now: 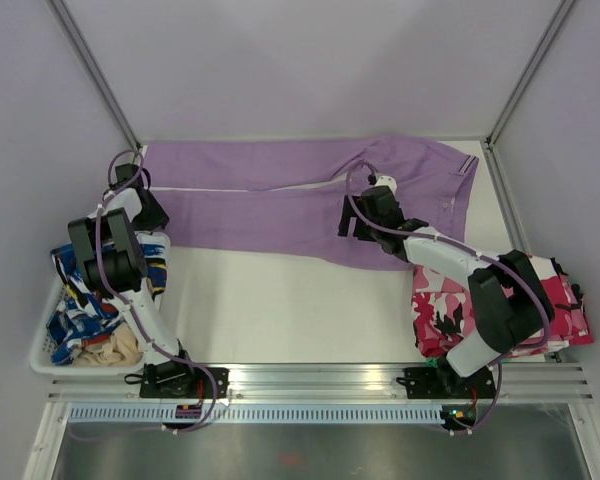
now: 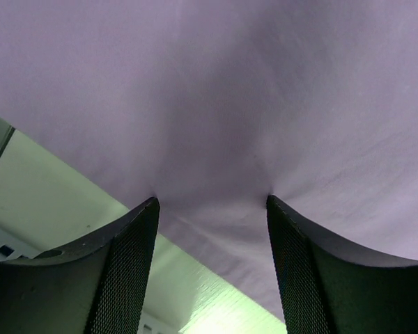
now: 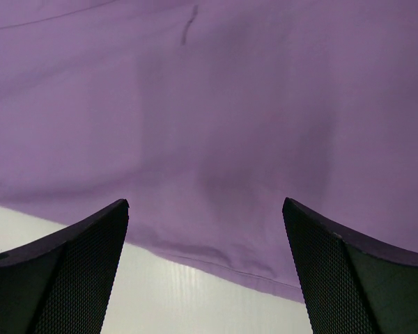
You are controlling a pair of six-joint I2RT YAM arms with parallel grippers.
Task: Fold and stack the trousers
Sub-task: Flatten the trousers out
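Note:
The lilac-purple trousers lie spread flat across the back of the table, legs pointing left, waistband at the right. My left gripper is open over the leg ends at the left edge; the cloth fills its view, and its fingertips press on the fabric by the near hem. My right gripper is open over the near edge of the trousers towards the waist; its view shows the cloth and its hem between the open fingers, with nothing held.
A white basket at the left holds blue-and-white patterned clothing. A folded pink-white-black camouflage garment lies at the right under the right arm. Frame posts and walls close in the back corners.

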